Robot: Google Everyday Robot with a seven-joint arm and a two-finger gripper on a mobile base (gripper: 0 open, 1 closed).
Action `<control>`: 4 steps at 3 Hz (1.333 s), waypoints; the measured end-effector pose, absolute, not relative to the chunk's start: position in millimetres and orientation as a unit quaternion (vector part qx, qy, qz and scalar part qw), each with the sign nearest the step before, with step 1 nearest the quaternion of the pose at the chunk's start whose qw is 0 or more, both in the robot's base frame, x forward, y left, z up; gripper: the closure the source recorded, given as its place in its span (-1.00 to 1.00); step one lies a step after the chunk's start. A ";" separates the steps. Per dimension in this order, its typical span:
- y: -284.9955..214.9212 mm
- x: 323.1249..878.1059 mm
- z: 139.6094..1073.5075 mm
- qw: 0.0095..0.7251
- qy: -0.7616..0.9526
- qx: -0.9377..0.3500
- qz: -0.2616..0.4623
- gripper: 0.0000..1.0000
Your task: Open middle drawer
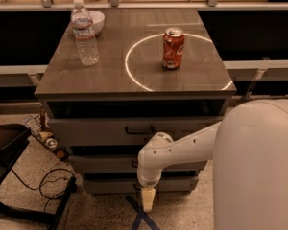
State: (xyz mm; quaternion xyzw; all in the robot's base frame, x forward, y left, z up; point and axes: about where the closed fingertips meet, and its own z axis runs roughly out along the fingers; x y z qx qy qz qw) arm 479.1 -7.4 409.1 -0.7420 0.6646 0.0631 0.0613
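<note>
The grey cabinet [134, 83] has three drawer fronts. The middle drawer [101, 164] is the shallow grey front second from the top. Only the left end of its dark bar handle [134, 164] shows beside my arm. My white arm [156, 155] reaches in from the right and bends down in front of the drawers, covering the middle of that front. My gripper [148, 199] hangs at the arm's end, pointing at the floor, below the middle drawer and in front of the lowest drawer [110, 186]. It holds nothing that I can see.
The taller top drawer [101, 131] has a dark handle [139, 130]. A water bottle [84, 32], a white bowl [97, 20] and a red can [173, 48] stand on the cabinet top. A black stand [9, 166], cables [48, 183] and small bottles [48, 138] are at the left. Blue tape [141, 217] marks the floor.
</note>
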 end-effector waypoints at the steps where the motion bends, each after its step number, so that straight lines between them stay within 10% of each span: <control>1: -13.4 486.4 397.0 0.047 0.657 -0.749 0.065 -1.00; 4: -13.3 483.3 394.4 0.045 0.657 -0.750 0.067 0.46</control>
